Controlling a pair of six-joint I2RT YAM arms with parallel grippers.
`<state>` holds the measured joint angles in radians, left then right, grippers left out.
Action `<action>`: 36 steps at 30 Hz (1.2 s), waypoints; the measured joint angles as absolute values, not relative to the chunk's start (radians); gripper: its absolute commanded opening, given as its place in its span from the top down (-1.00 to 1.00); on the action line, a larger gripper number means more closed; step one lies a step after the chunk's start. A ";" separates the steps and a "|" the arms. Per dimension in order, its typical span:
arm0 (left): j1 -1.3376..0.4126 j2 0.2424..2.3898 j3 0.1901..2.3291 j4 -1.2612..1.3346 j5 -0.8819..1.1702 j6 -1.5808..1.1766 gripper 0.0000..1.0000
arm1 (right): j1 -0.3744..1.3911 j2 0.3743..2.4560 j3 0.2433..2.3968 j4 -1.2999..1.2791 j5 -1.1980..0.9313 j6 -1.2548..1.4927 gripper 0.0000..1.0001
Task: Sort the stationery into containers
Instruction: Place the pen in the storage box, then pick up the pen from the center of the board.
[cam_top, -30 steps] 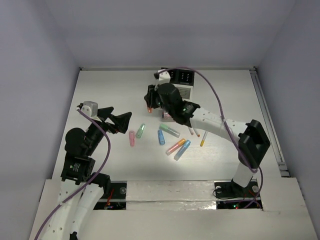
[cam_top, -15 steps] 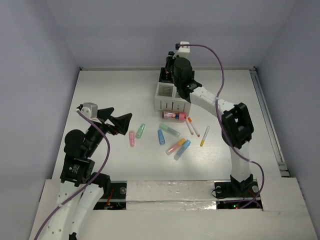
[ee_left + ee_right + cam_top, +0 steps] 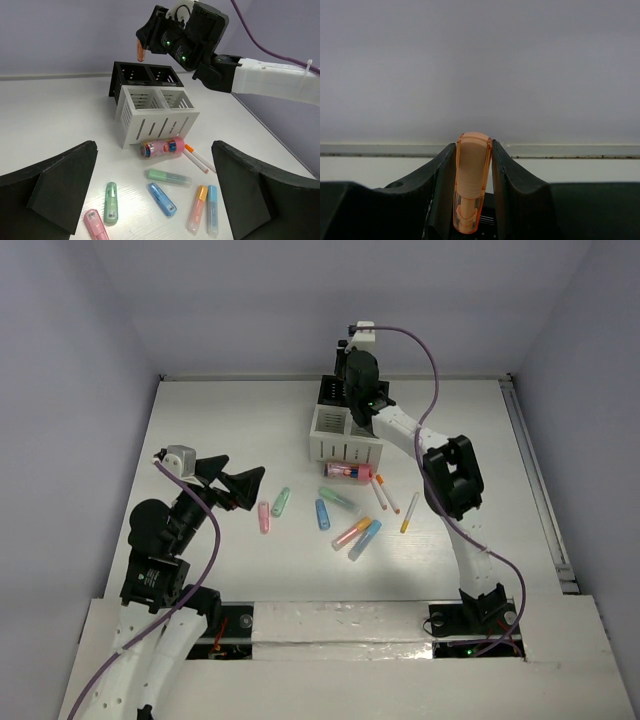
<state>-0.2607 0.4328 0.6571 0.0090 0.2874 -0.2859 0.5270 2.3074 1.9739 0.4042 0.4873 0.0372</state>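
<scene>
My right gripper (image 3: 343, 368) is shut on a short orange capped marker (image 3: 471, 187) and holds it upright in the air above the black box (image 3: 145, 76), over its left compartment; the marker also shows in the left wrist view (image 3: 140, 50). The white slotted box (image 3: 156, 116) joins the black one in front. Loose stationery lies before it: a fat pink cylinder (image 3: 162, 148), two white sticks (image 3: 197, 158), and green (image 3: 169, 177), blue (image 3: 161, 198), orange (image 3: 198, 208), light blue (image 3: 212, 210), short green (image 3: 111, 201) and pink (image 3: 95, 224) markers. My left gripper (image 3: 240, 475) is open and empty, above the table at the left.
A yellow-tipped stick (image 3: 408, 512) lies apart at the right of the pile. The right arm (image 3: 440, 465) stretches over the table's right half toward the back wall. A rail (image 3: 535, 470) runs along the table's right edge.
My right gripper has carried the orange marker from in front and left of the white box back to above the black box. The left arm has not moved.
</scene>
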 measured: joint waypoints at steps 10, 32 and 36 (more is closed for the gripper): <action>-0.261 0.433 0.657 0.009 0.287 -0.286 -0.98 | 0.527 2.309 1.905 0.423 0.469 0.063 -0.07; -0.260 0.401 0.657 0.009 0.262 -0.281 -0.98 | 0.756 1.915 1.576 0.245 0.288 0.260 0.59; -0.260 0.397 0.657 0.009 0.255 -0.281 -0.98 | 0.858 1.905 1.454 0.161 0.195 0.352 0.52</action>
<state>-0.2600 0.3969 0.6571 0.0086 0.2546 -0.2806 0.8581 1.9053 1.4536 0.1608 0.1951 0.3523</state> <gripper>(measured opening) 0.989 0.198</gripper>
